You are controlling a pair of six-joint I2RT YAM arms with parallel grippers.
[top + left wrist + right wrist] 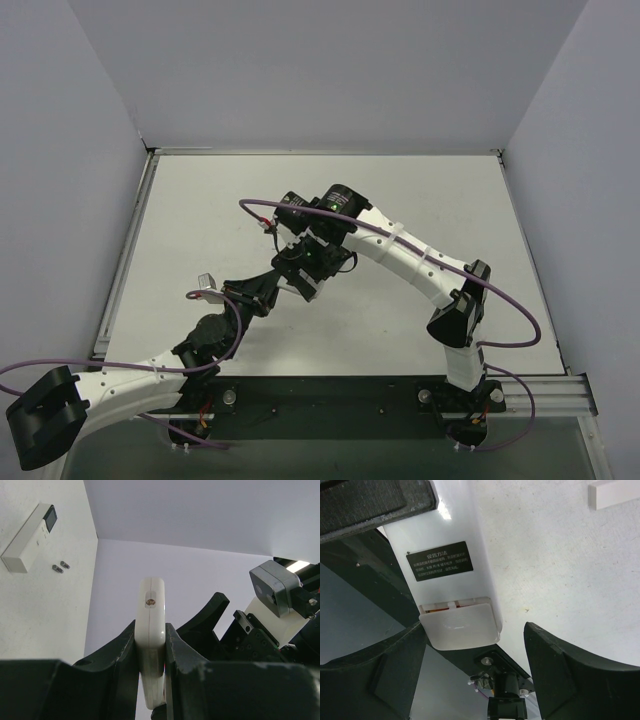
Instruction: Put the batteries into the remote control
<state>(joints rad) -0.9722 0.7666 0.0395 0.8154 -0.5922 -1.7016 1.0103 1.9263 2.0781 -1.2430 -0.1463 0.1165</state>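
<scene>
Where the two arms meet at the centre of the top view, the left gripper (151, 630) pinches the remote (151, 600) across its two broad faces, holding it flat above the table (200, 200). The right wrist view shows the remote's white face. Its dark label (440, 561) sits upper left of centre, and the cover (460, 625) lies below it with a thin gap along its upper edge. The right gripper (475, 645) has its jaws spread wide, one finger toward each lower corner of the frame, flanking the cover end. Contact there cannot be confirmed. Two batteries (57, 569) lie on the table at the upper left of the left wrist view, just beside a longer remote (27, 540) and well apart from the held one.
</scene>
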